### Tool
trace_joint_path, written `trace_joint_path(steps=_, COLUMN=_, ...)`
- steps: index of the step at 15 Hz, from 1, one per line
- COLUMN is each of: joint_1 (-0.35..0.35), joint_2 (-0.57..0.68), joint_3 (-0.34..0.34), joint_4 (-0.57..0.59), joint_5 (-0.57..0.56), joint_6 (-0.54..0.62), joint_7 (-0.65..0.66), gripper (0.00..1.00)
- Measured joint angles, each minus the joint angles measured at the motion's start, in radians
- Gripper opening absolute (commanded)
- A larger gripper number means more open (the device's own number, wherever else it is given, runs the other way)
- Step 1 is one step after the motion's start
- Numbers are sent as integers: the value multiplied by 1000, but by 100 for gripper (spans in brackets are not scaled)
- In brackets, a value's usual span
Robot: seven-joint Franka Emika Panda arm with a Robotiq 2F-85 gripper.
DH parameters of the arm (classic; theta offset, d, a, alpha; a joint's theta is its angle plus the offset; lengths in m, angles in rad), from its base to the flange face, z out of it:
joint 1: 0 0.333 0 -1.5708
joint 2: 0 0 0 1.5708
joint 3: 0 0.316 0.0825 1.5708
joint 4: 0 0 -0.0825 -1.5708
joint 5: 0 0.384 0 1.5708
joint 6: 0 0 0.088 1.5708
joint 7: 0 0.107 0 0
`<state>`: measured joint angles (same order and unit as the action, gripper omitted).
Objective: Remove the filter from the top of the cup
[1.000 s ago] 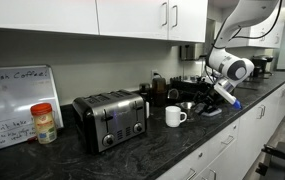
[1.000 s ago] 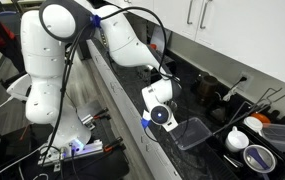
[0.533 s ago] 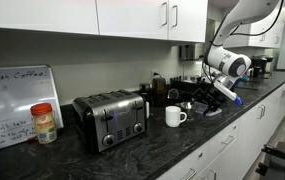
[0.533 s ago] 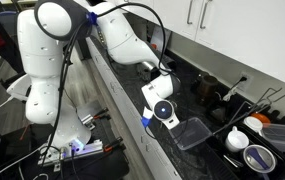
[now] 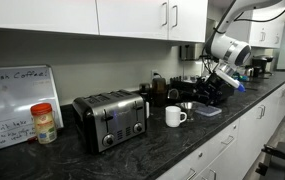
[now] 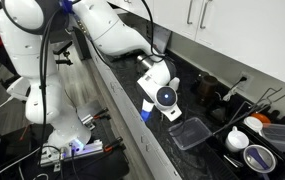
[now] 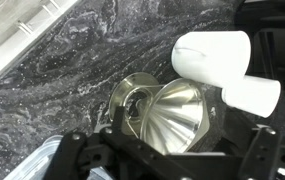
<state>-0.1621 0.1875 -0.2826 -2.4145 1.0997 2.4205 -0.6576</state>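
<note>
Wrist view, reading from the left: you have dark marbled counter (image 7: 52,70), then the silvery filter (image 7: 182,115) resting on it, off the cup (image 7: 214,55). The white cup sits just beside the filter at the right. Your gripper (image 7: 172,145) hangs above the filter, fingers spread fully apart and holding nothing. In an exterior view the toaster (image 5: 110,118) stands left of the cup, and your gripper is to the cup's right.

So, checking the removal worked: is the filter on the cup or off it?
Off. The wrist view shows the filter resting on the dark counter beside the cup.
</note>
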Motion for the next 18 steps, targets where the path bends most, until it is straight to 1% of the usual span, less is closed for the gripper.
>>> trace_joint_path(steps=4, joint_1=0, joint_2=-99, joint_3=2, joint_4=-30, joint_5=-146, joint_6=0, joint_7=88, gripper=100)
trace_joint_path(steps=10, joint_1=0, joint_2=-235, joint_3=26, joint_4=-69, joint_5=-420, joint_6=-11, joint_7=233, gripper=100)
trace_joint_path(steps=13, joint_1=4, joint_2=-289, joint_3=50, joint_4=-83, joint_5=-541, joint_6=-53, joint_7=272, gripper=100)
trace_joint_path(steps=18, joint_1=35, joint_2=-358, joint_3=85, joint_4=-89, joint_5=-682, joint_6=-170, joint_7=275, gripper=100)
